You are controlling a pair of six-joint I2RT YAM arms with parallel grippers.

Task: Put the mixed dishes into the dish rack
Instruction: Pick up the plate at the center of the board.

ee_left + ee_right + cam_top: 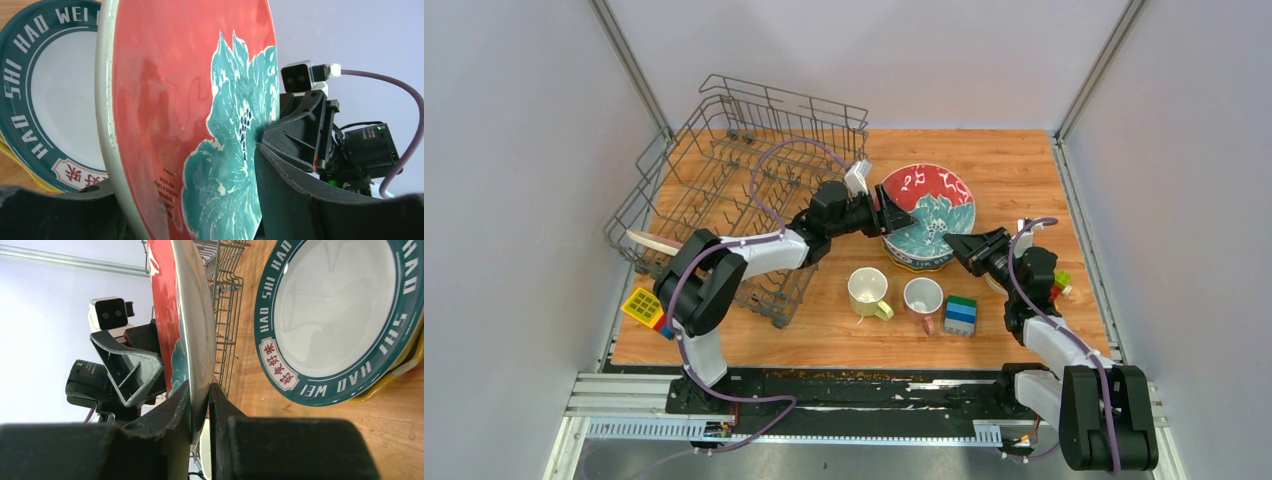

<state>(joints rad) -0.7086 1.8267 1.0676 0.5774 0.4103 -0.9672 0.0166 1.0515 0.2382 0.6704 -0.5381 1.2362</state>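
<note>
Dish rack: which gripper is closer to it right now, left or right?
Left. The left gripper is just right of the dish rack, at the rack-side edge of the red-and-teal plate; the right gripper pinches the plate's opposite edge, farther away.

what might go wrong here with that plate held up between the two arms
1. The right gripper pinches only the rim of the tilted red and teal plate; it might pivot or slip out.
2. The green-rimmed plate lies close below, so a drop could chip both.
3. The left gripper straddles the plate askew; closing may twist it against the other grip.
</note>
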